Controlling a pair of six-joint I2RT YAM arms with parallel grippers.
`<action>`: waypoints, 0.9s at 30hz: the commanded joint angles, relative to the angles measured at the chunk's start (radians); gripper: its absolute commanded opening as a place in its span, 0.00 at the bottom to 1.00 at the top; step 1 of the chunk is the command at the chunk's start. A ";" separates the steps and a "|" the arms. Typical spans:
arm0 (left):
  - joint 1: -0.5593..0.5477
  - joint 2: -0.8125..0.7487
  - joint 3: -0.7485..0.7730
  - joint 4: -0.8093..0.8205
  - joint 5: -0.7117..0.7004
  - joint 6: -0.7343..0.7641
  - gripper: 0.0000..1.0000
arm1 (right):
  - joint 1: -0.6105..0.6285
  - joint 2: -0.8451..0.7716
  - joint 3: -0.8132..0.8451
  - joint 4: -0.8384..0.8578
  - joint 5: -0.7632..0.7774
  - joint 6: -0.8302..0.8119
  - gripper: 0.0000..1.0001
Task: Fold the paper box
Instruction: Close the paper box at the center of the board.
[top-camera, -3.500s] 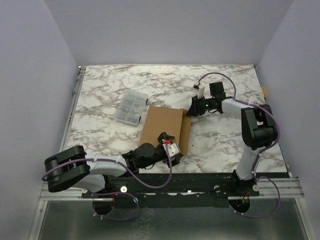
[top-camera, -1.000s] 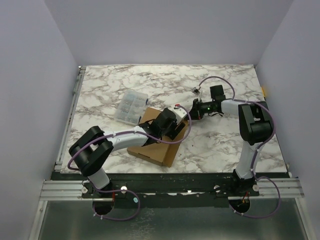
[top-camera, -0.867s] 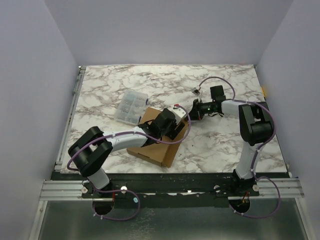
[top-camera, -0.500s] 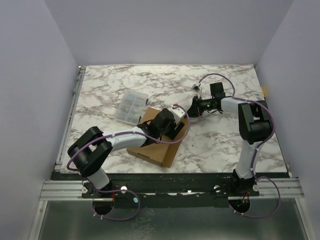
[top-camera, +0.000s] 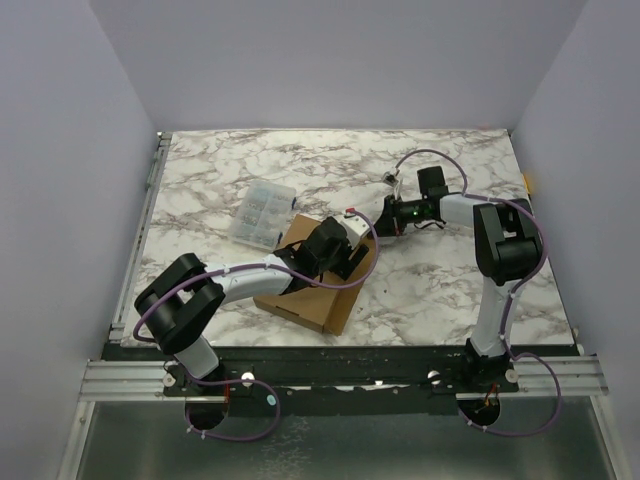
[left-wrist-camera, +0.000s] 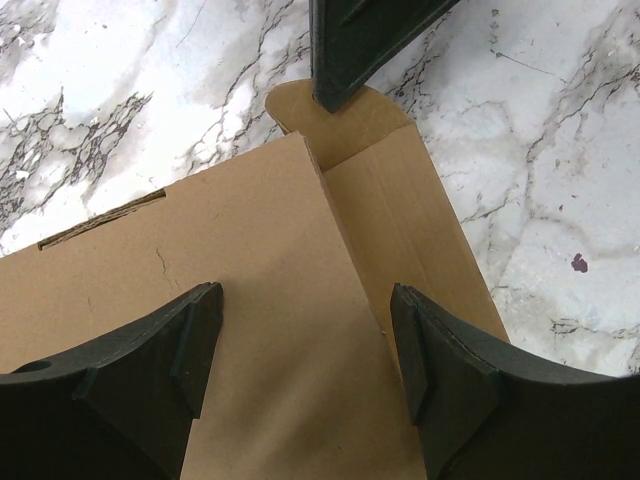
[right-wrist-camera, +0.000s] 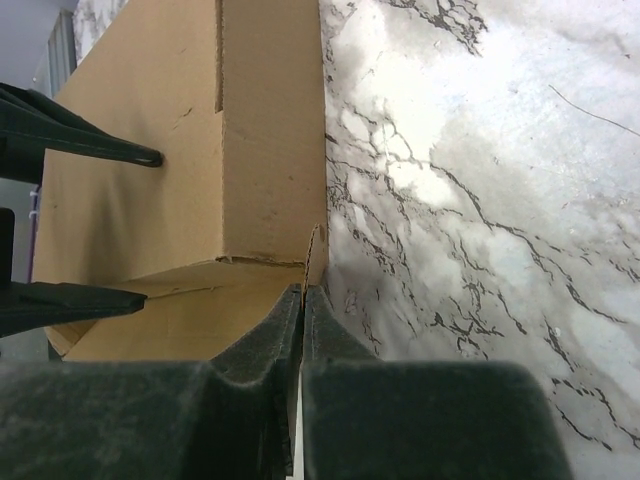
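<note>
The paper box (top-camera: 308, 292), plain brown cardboard, lies partly folded at the table's middle. My left gripper (top-camera: 347, 254) reaches over its far right part. In the left wrist view it (left-wrist-camera: 305, 350) stands open, its fingers (left-wrist-camera: 190, 340) spread over the box's top panel (left-wrist-camera: 230, 290); contact is unclear. My right gripper (top-camera: 380, 226) is at the box's far right corner. In the right wrist view it (right-wrist-camera: 303, 292) is shut on the thin edge of a small flap (right-wrist-camera: 316, 250) beside the box's side wall (right-wrist-camera: 265, 150). The same flap (left-wrist-camera: 365, 135) shows in the left wrist view under the right gripper's tip.
A small clear plastic compartment case (top-camera: 262, 214) lies just left of the box's far corner. The marble table (top-camera: 450, 290) is bounded by purple walls left, right and behind. A metal rail (top-camera: 150, 180) runs along its left edge.
Since the earliest frame my left arm has reached out from near its base over the box, which has turned. Over the last second only the right gripper shifted slightly at the flap.
</note>
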 joint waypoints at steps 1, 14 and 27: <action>0.002 0.010 -0.032 -0.059 0.062 -0.033 0.74 | 0.008 -0.035 -0.026 -0.006 -0.021 -0.038 0.01; 0.010 0.014 -0.033 -0.059 0.049 -0.074 0.73 | 0.027 -0.120 -0.084 -0.023 0.055 -0.119 0.00; 0.018 0.043 -0.023 -0.079 0.026 -0.116 0.72 | 0.042 -0.181 -0.136 -0.037 0.138 -0.157 0.00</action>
